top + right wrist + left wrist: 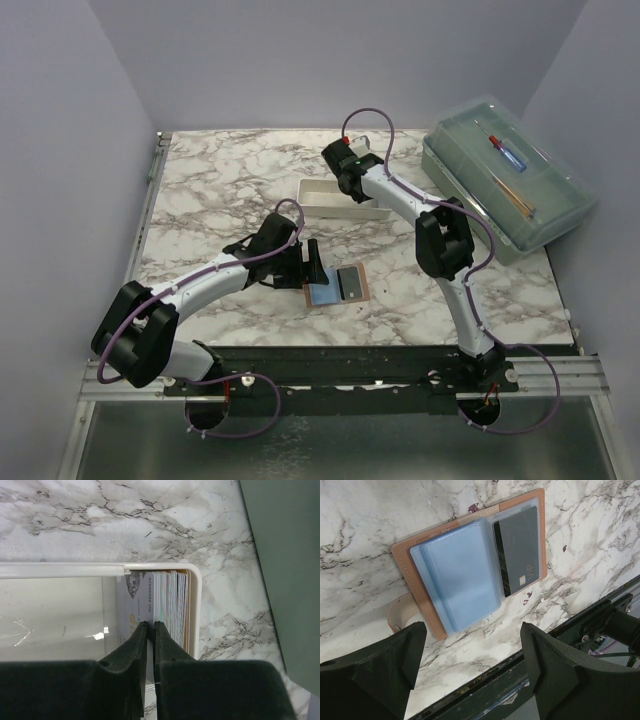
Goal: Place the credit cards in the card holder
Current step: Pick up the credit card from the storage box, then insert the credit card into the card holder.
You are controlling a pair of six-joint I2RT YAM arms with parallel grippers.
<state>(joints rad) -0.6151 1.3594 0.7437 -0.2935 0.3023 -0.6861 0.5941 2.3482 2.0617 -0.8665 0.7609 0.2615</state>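
The card holder (pixel 338 286) (pixel 470 565) lies open on the marble near the front edge, its tan cover around blue-grey panels. A dark card (pixel 519 550) sits in its right panel. My left gripper (pixel 308 265) (pixel 472 645) hovers open just beside and above it, with nothing between the fingers. The credit cards (pixel 170 595) stand on edge in a stack at one end of the white tray (pixel 195 610) (pixel 320 196). My right gripper (pixel 352 188) (pixel 151 625) reaches down into that end. Its jaws are pinched on the edge of one pale card at the stack's left side.
A large clear lidded box (pixel 510 180) (pixel 290 570) holding pens stands at the back right, close to the tray. The table's dark front rail (pixel 560 645) runs just below the card holder.
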